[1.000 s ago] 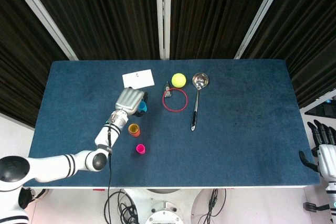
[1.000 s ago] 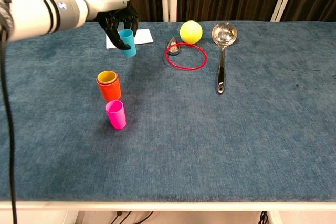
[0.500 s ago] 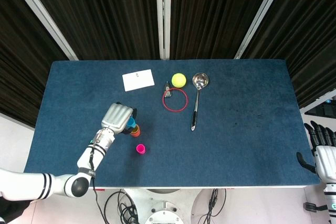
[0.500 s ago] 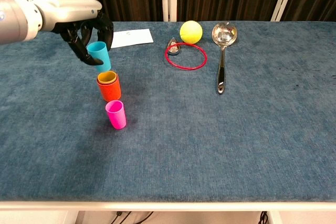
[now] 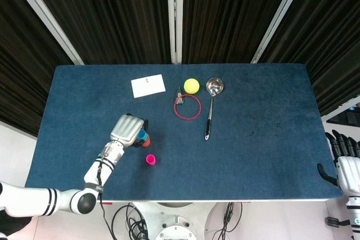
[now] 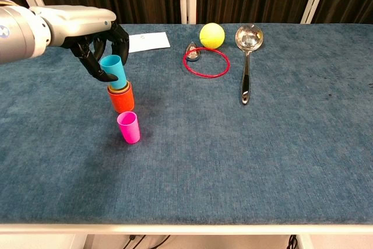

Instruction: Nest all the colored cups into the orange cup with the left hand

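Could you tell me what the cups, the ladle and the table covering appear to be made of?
The blue cup, orange cup and pink cup look like smooth, opaque moulded plastic, judging by their uniform bright colour. The ladle appears to be polished metal, since its bowl mirrors light. The table covering seems a napped blue fabric, mottled like felt or carpet.
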Controlling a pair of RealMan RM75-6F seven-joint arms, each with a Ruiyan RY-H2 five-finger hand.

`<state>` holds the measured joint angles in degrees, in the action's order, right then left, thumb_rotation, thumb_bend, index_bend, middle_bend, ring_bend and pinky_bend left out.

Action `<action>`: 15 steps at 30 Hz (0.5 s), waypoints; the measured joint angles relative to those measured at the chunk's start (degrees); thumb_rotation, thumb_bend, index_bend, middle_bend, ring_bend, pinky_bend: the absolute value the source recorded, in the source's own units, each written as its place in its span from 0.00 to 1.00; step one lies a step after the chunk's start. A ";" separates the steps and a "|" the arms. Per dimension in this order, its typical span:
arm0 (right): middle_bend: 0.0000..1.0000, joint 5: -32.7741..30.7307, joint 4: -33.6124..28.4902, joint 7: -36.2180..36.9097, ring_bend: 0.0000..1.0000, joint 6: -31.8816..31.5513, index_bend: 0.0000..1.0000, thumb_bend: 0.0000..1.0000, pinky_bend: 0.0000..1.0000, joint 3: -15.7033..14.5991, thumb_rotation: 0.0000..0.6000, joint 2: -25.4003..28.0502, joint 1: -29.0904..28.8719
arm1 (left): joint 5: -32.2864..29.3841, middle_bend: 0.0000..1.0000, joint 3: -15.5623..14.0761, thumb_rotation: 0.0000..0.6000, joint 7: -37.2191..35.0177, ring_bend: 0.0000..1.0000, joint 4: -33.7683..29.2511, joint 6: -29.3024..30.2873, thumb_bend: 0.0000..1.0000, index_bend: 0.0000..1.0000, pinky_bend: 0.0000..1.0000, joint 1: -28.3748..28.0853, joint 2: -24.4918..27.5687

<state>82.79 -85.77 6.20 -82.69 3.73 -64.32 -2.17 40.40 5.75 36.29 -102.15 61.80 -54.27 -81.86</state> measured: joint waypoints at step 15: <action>0.00 -0.25 0.59 0.76 0.00 0.33 0.00 0.30 0.00 0.00 1.00 -0.15 0.00 | 0.96 0.33 -0.48 1.00 1.14 0.38 0.73 -0.41 0.24 0.23 0.31 0.47 -0.94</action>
<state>82.55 -85.18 6.96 -82.36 3.73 -64.46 -2.17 41.36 5.27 37.43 -101.42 61.39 -53.80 -82.80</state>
